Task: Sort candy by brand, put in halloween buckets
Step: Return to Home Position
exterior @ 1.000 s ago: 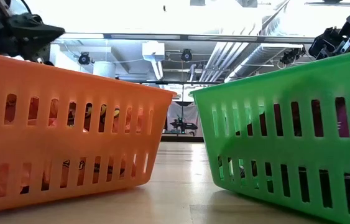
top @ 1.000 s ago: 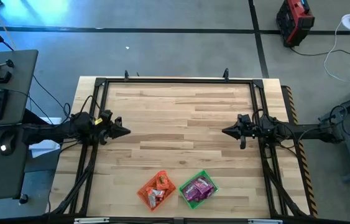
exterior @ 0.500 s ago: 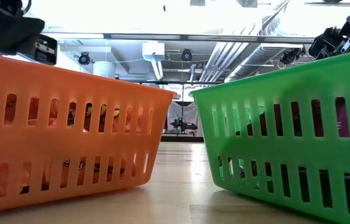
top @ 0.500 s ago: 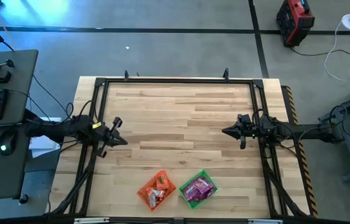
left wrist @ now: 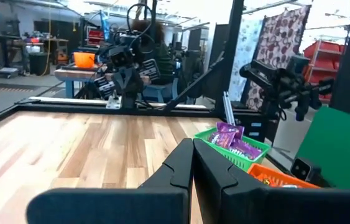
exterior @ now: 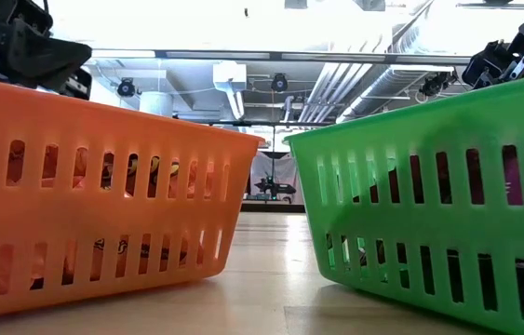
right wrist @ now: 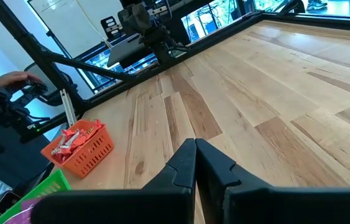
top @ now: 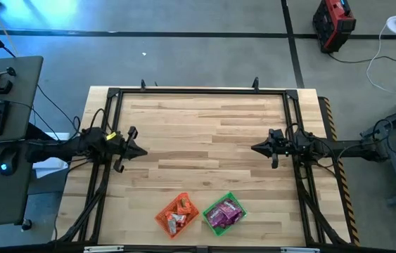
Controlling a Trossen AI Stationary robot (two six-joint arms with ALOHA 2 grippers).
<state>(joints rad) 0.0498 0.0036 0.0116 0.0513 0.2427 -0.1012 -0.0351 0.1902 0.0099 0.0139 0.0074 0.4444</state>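
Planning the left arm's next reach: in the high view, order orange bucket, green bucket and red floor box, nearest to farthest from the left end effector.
From the left end effector:
1. orange bucket, at the table's lower edge.
2. green bucket, right of the orange.
3. red box, on the floor, upper right.

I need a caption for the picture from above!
All sorted: purple candy in the green bucket, orange-red candy in the orange bucket; left gripper and right gripper shut, apart.

orange bucket (exterior: 103, 121), green bucket (exterior: 429, 126): outer ends past low view's edges
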